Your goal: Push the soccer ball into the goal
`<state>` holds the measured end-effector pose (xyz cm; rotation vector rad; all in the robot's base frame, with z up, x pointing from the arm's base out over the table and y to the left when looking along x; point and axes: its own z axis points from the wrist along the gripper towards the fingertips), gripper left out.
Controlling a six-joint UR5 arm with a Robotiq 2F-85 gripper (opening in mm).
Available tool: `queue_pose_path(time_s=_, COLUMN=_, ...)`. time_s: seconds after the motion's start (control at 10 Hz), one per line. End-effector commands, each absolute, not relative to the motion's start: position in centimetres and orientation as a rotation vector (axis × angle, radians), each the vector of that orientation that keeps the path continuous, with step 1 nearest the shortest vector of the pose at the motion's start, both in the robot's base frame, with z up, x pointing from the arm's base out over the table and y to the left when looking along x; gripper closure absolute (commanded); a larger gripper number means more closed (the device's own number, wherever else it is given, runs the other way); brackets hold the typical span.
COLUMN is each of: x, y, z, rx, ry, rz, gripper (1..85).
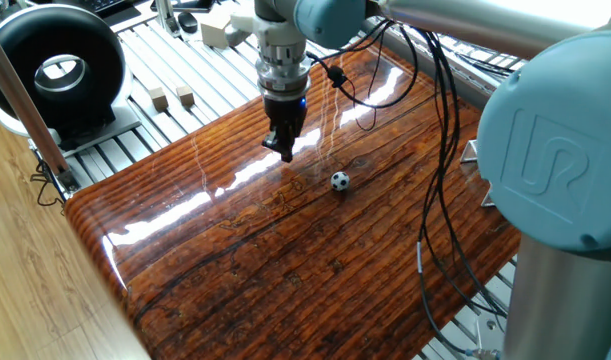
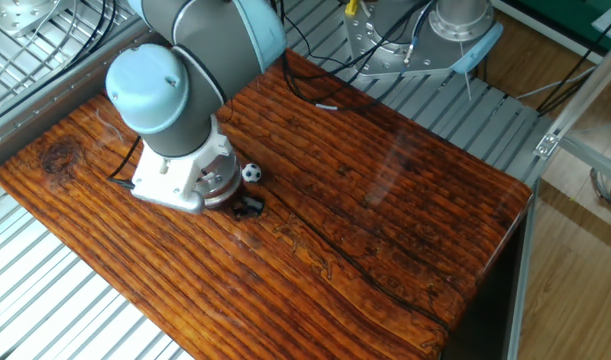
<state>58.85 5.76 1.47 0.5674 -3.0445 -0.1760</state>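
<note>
The soccer ball [image 1: 339, 181], tiny and black-and-white, rests on the glossy wooden board [image 1: 285, 260]. My gripper [image 1: 285, 151] points straight down, shut with nothing in it, its tips just over the board about two ball-widths left of the ball and apart from it. In the other fixed view the ball [image 2: 251, 171] lies beside my wrist, just beyond the dark fingertips [image 2: 247, 207]. The goal [image 2: 385, 58], a silver-grey metal frame with a triangular side piece, stands on the board near its right edge. In the one fixed view only a grey corner of the goal [image 1: 472, 153] shows behind my arm.
A big black ring-shaped device [image 1: 55, 70] stands at the back left. Two small tan cubes [image 1: 172, 97] and a larger pale block [image 1: 217, 30] lie on the slatted metal table. Black cables [image 1: 435, 200] hang over the board's right side. My arm's blue elbow [image 2: 150, 90] hides part of the board.
</note>
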Motion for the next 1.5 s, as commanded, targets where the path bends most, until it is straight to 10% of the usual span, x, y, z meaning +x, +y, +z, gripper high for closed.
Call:
queue_pose_path(time_s=0.0, x=55.3, y=7.4, z=1.5, rx=0.533, ry=-3.039, rz=-0.168, gripper=84.7)
queue_pose_path(time_s=1.4, x=51.0, y=1.8, z=1.3, rx=0.334, ry=-3.071, rz=-0.103, gripper=84.7)
